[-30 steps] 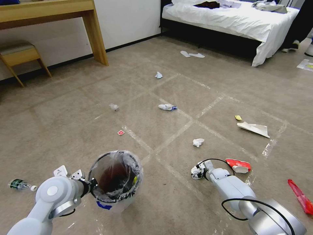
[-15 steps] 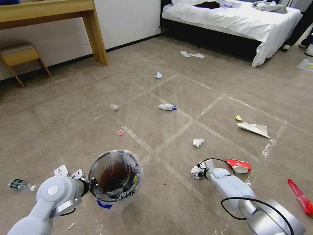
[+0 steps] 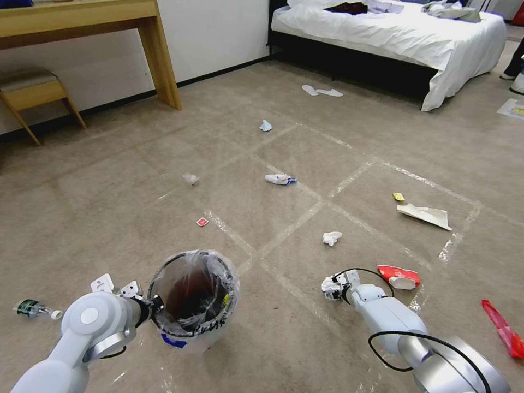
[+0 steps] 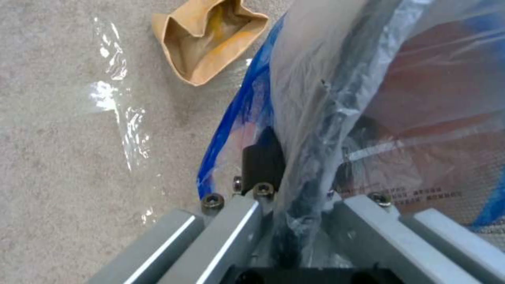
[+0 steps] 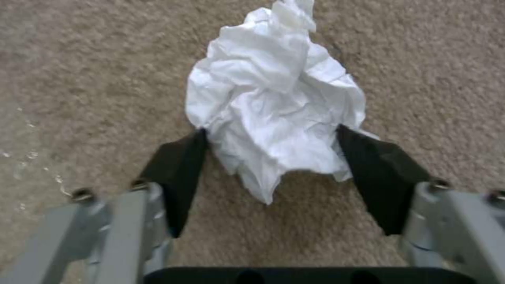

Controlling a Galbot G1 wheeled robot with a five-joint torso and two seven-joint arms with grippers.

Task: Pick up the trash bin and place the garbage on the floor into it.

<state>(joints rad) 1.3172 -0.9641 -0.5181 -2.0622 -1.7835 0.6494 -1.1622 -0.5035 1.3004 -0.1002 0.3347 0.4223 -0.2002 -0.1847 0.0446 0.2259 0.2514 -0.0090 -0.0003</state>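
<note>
The trash bin [image 3: 194, 297], lined with crinkly clear plastic and dark red inside, stands upright on the floor [image 3: 262, 164] at my near left. My left gripper [image 3: 153, 304] is shut on its rim; in the left wrist view the rim and liner [image 4: 315, 118] run between the fingers. My right gripper [image 3: 330, 286] is low over the carpet, and its black pads [image 5: 179, 173] press both sides of a crumpled white tissue [image 5: 274, 98]. More garbage lies around: a red-and-white wrapper [image 3: 399, 277], another tissue [image 3: 331, 237], a paper sheet [image 3: 426, 214], a small bottle [image 3: 33, 308] and torn brown cardboard [image 4: 208, 35].
Further litter lies toward the back: a tissue with blue [image 3: 280, 179], a red scrap [image 3: 202, 221] and a red wrapper [image 3: 505, 327] at the right. A bed [image 3: 393, 33] stands at the back right, a wooden desk leg [image 3: 161, 60] and a stool [image 3: 33, 93] at the back left.
My right arm has shifted very slightly, with the tissue staying at its fingertips. The bin and left arm have barely moved.
</note>
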